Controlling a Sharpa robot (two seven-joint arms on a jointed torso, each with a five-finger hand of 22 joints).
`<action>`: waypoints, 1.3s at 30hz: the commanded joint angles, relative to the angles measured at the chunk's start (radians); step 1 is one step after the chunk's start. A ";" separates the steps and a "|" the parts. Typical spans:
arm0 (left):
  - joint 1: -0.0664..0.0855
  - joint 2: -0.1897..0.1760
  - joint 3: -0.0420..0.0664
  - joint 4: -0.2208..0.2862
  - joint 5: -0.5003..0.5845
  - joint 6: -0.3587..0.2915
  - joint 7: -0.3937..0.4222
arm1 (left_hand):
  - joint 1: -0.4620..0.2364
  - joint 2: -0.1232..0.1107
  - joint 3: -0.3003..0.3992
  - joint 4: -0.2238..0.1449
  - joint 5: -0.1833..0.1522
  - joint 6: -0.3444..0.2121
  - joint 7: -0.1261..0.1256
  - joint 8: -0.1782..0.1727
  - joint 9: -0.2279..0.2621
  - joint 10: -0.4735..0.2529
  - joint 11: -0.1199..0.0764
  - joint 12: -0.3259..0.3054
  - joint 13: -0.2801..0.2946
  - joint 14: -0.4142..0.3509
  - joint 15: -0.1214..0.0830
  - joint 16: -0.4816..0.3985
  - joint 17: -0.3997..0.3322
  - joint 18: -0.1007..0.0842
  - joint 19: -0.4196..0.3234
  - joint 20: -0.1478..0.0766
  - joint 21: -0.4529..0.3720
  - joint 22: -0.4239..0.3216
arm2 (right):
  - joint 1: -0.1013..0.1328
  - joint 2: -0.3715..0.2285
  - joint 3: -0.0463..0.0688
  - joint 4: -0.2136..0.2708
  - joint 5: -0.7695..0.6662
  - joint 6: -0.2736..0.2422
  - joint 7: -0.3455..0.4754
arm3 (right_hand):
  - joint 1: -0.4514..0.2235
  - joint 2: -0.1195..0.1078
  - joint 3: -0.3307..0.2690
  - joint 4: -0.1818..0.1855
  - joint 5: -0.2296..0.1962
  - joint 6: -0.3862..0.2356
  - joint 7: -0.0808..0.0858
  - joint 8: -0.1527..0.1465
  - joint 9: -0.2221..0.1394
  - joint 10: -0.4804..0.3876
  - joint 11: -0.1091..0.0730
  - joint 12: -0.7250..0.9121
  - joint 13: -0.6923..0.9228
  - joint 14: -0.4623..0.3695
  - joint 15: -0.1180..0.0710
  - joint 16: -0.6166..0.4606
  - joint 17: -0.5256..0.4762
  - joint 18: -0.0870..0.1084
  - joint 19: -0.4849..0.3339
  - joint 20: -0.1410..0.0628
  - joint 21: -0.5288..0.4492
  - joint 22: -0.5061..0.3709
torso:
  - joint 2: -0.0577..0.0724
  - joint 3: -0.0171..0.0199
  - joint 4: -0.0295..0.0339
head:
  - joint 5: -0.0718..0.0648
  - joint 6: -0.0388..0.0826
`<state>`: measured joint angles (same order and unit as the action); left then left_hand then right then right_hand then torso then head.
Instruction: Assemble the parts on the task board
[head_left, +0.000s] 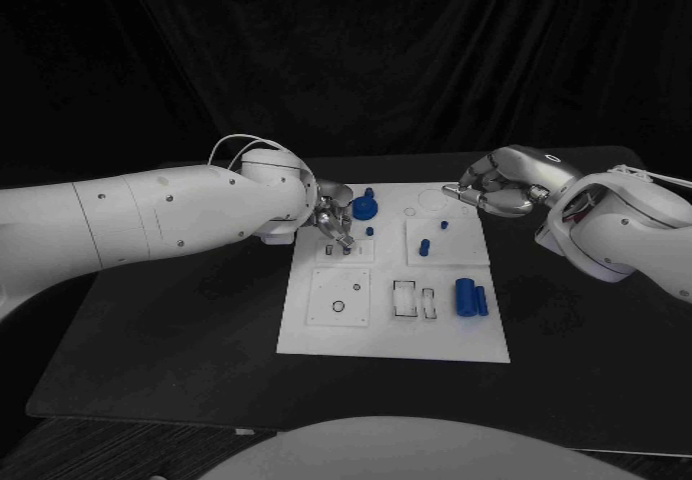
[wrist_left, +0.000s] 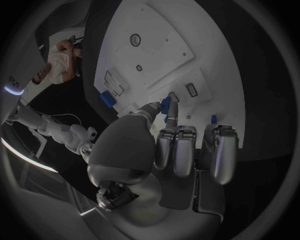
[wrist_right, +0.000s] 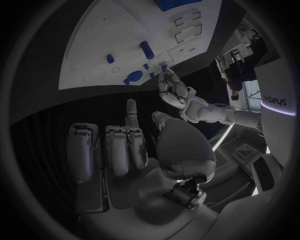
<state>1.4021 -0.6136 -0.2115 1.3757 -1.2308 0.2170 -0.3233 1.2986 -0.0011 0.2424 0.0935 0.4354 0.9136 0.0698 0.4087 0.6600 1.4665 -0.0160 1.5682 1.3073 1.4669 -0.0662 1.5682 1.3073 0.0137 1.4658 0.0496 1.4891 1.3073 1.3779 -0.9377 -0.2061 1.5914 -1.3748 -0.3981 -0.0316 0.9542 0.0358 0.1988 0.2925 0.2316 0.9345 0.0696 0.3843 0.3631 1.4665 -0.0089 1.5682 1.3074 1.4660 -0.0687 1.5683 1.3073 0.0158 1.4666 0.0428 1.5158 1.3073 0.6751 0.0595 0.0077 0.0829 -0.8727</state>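
The white task board (head_left: 389, 335) lies mid-table. My left hand (head_left: 332, 222) hovers over its far left corner and pinches a small blue part (wrist_left: 165, 105) between thumb and a finger; the same part (wrist_right: 164, 66) shows at its fingertips in the right wrist view. My right hand (head_left: 498, 185) hangs off the board's far right corner, fingers curled in with nothing in them. On the board sit a round blue disc (head_left: 365, 208), small blue pegs (head_left: 427, 245) and two blue cylinders (head_left: 470, 297) side by side near the right edge.
Rectangular slots (head_left: 411, 298) and a ring-marked recess (head_left: 339, 305) lie in the board's near half. The black table (head_left: 188, 340) spreads around the board on all sides.
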 joint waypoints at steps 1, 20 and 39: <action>0.008 -0.011 0.001 0.015 0.145 -0.012 -0.075 | -0.007 -0.004 0.131 -0.121 0.005 0.016 -0.008 0.005 0.077 0.104 -0.001 0.003 0.263 0.104 -0.003 0.003 0.263 0.007 0.059 -0.007 0.001 0.231 | -0.002 0.000 0.001 0.000 -0.001 0.010 -0.024 | 0.001 0.007 0.008 -0.002 0.006 0.004 0.000 0.006 0.002 0.104 0.004 0.003 0.263 0.103 0.004 0.000 0.258 0.001 0.069 0.005 -0.004 0.241 | 0.000 0.0000 0.0001 | 0.003 0.000; 0.019 -0.073 0.001 0.080 0.334 -0.114 -0.201 | -0.042 0.008 0.177 -0.123 0.010 -0.017 -0.005 0.028 0.104 0.104 0.003 0.003 0.263 0.104 -0.001 0.003 0.263 0.009 0.055 -0.005 -0.006 0.230 | -0.002 0.005 0.001 -0.006 0.063 0.025 -0.037 | 0.011 0.006 0.014 -0.003 0.005 -0.005 0.001 0.009 0.006 0.104 0.005 0.003 0.263 0.102 0.005 -0.003 0.252 0.004 0.063 0.005 -0.014 0.238 | -0.001 0.0008 -0.0013 | 0.009 0.000; 0.014 -0.073 0.000 0.117 0.338 -0.286 -0.221 | -0.063 0.018 0.224 -0.124 0.051 -0.084 0.002 0.109 0.126 0.104 0.011 0.003 0.263 0.104 0.006 0.003 0.263 0.011 0.049 0.000 -0.016 0.230 | -0.002 0.013 0.001 -0.011 0.065 0.035 -0.044 | 0.017 0.005 0.016 -0.002 0.005 -0.011 0.002 0.010 0.008 0.104 0.005 0.003 0.263 0.100 0.005 -0.006 0.244 0.006 0.059 0.005 -0.021 0.235 | -0.003 0.0018 -0.0007 | 0.013 0.000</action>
<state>1.4178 -0.6893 -0.2122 1.4914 -0.9075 -0.0261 -0.5280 1.2388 0.0115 0.3305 0.1017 0.4820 0.8355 0.0717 0.5131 0.6679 1.4628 -0.0123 1.5682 1.3073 1.4669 -0.0661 1.5682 1.3073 0.0137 1.4658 0.0497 1.4749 1.3073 1.3777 -0.9259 -0.2061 1.5806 -1.3123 -0.3711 -0.0560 0.9595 0.0409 0.2101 0.2924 0.2316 0.9309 0.0733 0.3881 0.3696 1.4665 -0.0089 1.5682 1.3073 1.4660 -0.0687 1.5682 1.3073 0.0158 1.4666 0.0428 1.4980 1.3078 0.6718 0.0612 0.0069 0.0970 -0.8727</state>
